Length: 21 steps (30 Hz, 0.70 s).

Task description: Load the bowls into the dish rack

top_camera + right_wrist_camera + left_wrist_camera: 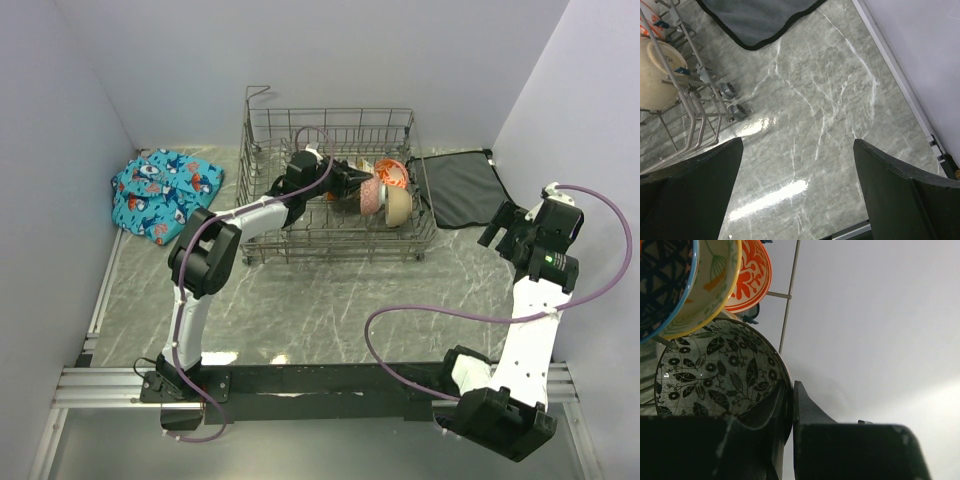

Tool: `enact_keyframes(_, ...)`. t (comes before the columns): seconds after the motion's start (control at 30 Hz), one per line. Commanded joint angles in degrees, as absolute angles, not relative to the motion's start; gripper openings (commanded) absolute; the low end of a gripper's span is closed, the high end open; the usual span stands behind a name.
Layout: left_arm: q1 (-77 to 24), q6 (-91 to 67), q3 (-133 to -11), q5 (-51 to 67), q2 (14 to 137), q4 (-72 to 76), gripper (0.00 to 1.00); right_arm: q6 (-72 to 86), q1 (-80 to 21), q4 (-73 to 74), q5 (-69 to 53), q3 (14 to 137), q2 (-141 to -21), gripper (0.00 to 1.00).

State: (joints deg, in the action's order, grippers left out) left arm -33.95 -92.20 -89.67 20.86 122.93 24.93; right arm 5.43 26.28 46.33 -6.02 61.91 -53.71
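Glossy glazed bowls (715, 375), grey metal wire dish rack (330, 246), polished marbled table (830, 115), seemingly matt cloth mat (755, 20).

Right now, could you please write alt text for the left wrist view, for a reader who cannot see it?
The left gripper pinches the rim of a black-and-white bowl with a leaf pattern. Above it stand a blue patterned bowl, a cream bowl and an orange-red bowl, beside a wire of the dish rack.

Four patterned bowls (715, 375), one dish rack (340, 250)
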Motion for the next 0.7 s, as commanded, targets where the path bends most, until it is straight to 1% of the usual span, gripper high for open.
enact_keyframes(0.0, -34.0, -90.7, -89.6, 20.1, 125.1, 23.1, 0.01, 5.1, 26.8, 45.4, -5.6, 62.0, -53.6, 1.0)
enact_keyframes(0.67, -34.3, -88.8, -94.9, 18.7, 132.5, 19.6, 0.01, 4.2, 26.8, 45.4, -5.6, 62.7, -55.8, 1.0)
